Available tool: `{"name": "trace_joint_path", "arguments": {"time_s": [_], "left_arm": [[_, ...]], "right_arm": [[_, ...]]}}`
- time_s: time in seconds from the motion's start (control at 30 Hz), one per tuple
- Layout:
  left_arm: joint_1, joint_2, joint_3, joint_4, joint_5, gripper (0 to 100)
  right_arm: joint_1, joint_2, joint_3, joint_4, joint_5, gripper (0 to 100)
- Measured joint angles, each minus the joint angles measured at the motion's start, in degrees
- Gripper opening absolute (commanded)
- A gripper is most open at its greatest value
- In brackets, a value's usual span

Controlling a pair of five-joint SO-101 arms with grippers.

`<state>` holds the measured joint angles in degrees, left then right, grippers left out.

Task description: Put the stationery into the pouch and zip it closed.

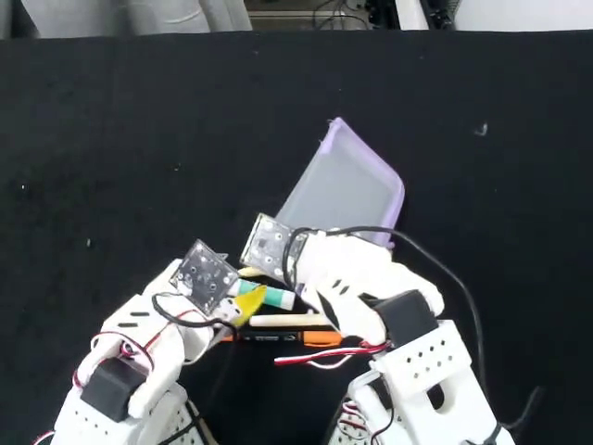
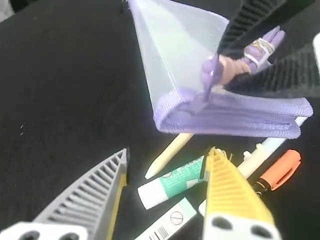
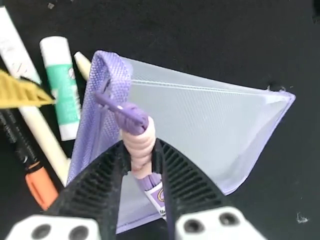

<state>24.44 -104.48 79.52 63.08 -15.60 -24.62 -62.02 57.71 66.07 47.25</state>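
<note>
Robot lab bench, black-covered table point(image 1: 93, 139), loose cables point(image 1: 326, 13) along far edge

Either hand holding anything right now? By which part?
The right hand is shut on the zipper pull charm of the pouch. The left hand is open, holding nothing.

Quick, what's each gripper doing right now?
Left gripper: open, holding nothing.
Right gripper: closed on the zip pull.
</note>
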Motion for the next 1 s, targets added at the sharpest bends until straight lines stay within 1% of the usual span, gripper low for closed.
{"name": "trace_joint_path", "arguments": {"time_s": [0.2,0.5,0.67,0.83,1.0], "left_arm": [[0.18,0.00,0.00,0.00,-0.79,25],[0.44,-0.09,1.41,0.00,-0.97,25],[0.44,0.09,2.64,0.00,-0.97,25],[0.00,0.26,5.01,-4.75,-0.97,25],[-5.27,0.26,8.44,-11.52,-1.05,25]], "right_arm": [[-4.84,0.00,0.00,6.24,3.16,1.1],[-5.45,0.00,0.00,6.95,3.34,1.1],[-5.45,0.00,0.00,6.95,2.11,1.1],[-6.42,0.00,-0.26,7.30,2.02,1.1],[-9.32,0.00,-0.26,9.58,1.93,1.1]]}}
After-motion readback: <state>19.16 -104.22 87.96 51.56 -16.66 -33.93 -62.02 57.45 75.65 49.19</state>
